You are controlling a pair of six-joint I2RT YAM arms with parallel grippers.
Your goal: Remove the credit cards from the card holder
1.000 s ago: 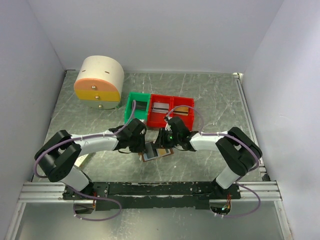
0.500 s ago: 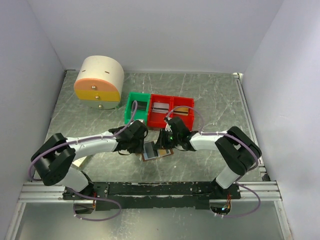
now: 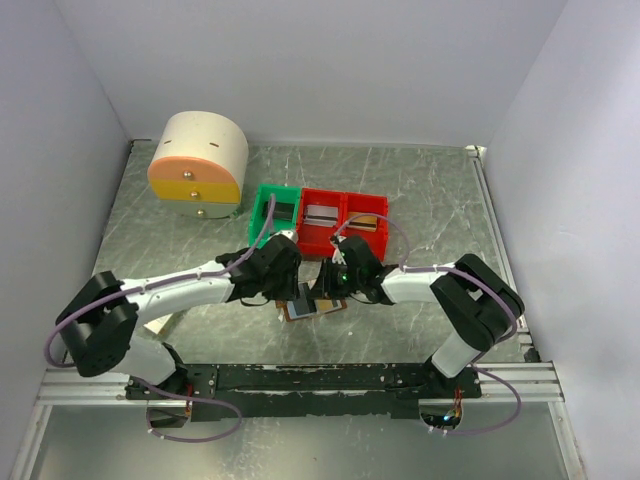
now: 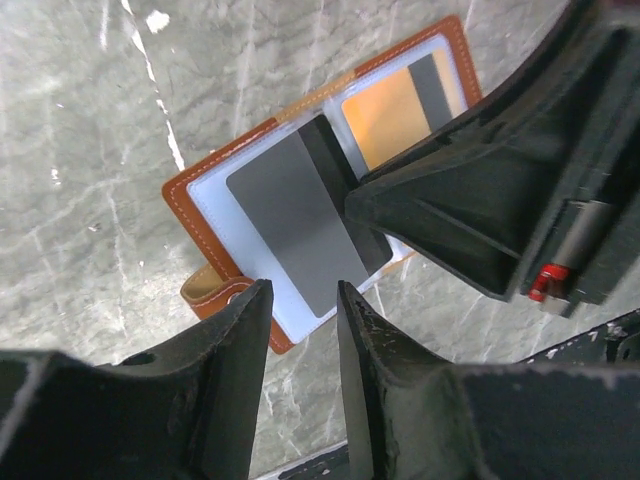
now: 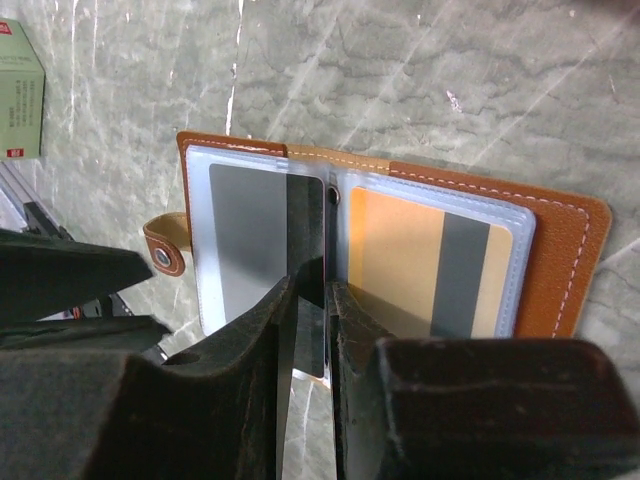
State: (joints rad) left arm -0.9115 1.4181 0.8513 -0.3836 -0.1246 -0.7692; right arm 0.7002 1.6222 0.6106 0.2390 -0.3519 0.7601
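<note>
Barely starting: pinching flat grey card [image 5: 245, 240] from brown bifold card holder [image 5: 560, 270] with right gripper [image 5: 312, 300], left gripper [image 4: 302, 300] half-open, empty, leaving striped orange card [image 5: 395, 260] pocketed.

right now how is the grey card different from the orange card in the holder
Colour: the grey card is grey with a darker stripe; the orange card is orange with a grey stripe.
Grip: the right end effector pinches the grey card's striped edge; nothing touches the orange card.
Seating: the grey card sits askew, partly out of its sleeve; the orange card lies squarely inside its sleeve.
Shared: both lie in the open card holder.
</note>
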